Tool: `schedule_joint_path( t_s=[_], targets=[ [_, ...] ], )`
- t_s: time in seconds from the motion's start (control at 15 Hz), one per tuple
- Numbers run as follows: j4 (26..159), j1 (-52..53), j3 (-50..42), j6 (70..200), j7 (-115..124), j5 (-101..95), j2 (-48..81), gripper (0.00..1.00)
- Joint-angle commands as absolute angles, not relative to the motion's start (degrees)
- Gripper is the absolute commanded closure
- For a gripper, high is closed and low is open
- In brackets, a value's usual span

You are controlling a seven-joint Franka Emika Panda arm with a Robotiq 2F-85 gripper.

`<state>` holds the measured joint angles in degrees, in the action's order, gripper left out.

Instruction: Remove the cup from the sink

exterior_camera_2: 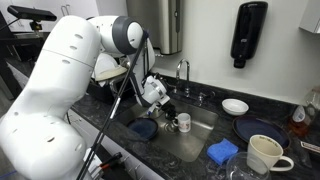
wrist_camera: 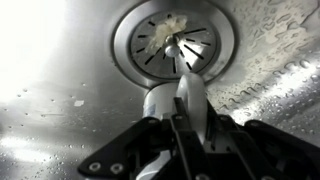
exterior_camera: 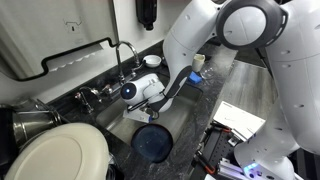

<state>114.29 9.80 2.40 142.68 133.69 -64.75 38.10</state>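
A small white cup (exterior_camera_2: 183,122) stands in the steel sink (exterior_camera_2: 205,125), near the drain (wrist_camera: 176,40). In the wrist view the cup (wrist_camera: 160,102) sits right at my fingers, beside the drain strainer. My gripper (exterior_camera_2: 170,113) is down inside the sink, and its fingers (wrist_camera: 181,128) are closed on the cup's wall or handle. In an exterior view the gripper (exterior_camera: 152,93) reaches into the basin below the faucet, and the cup is hidden behind it.
A dark blue plate (exterior_camera_2: 143,128) lies by the sink (exterior_camera: 152,140). The faucet (exterior_camera_2: 183,72) stands behind the basin. On the counter are a white bowl (exterior_camera_2: 236,105), a dark plate (exterior_camera_2: 258,130), a white mug (exterior_camera_2: 265,153) and a blue sponge (exterior_camera_2: 222,151).
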Motion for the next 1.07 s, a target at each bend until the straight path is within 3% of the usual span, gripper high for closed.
schedule_joint_path(
  t_s=[0.0,1.0],
  targets=[
    [114.2,11.1,1.6,141.2,133.0,-63.9,37.5,0.98],
    [126.7,7.5,-2.3,141.3,134.7,-64.2,24.1,0.95]
  ],
)
